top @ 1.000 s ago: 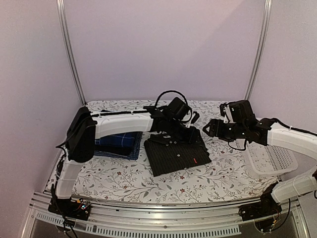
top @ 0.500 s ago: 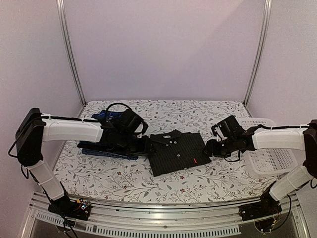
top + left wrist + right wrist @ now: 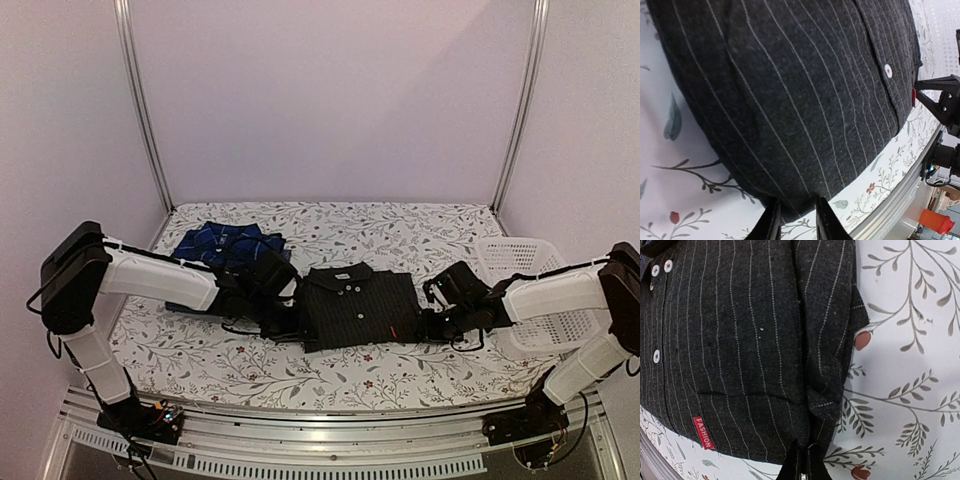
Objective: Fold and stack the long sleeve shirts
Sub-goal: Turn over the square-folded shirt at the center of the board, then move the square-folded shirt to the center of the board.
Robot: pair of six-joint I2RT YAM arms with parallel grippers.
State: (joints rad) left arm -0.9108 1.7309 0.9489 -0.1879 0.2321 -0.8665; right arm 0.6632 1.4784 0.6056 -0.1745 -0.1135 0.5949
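Left end effector point(image 3: 288, 318) sits low on the desk point(image 3: 400, 225) at the left folded edge of the black pinstripe shirt point(image 3: 355, 308). In the left wrist view its jaws are partly closed, and the shirt's thick edge point(image 3: 790, 100) runs down between the two fingers point(image 3: 771, 224). Cannot tell if the cloth is pinched tight. Right end effector point(image 3: 428, 322) is at the shirt's right edge. In the right wrist view its jaws are closed together point(image 3: 803, 462) on the near right corner of the shirt point(image 3: 740, 340), and the cloth creases toward them.

The desk has a white floral cover. The pinstripe shirt lies folded and flat at centre between the two arms, collar toward the back, button placket up. Blue plaid shirt point(image 3: 215, 243) lies folded at back left behind the left arm, partly hidden; cannot tell if it touches the black one. White mesh basket point(image 3: 515, 252) is at the right edge, with the right arm crossing over it. Red label point(image 3: 703, 432) reading FASHION is near the hem. A small white button point(image 3: 656, 356) is on the placket.
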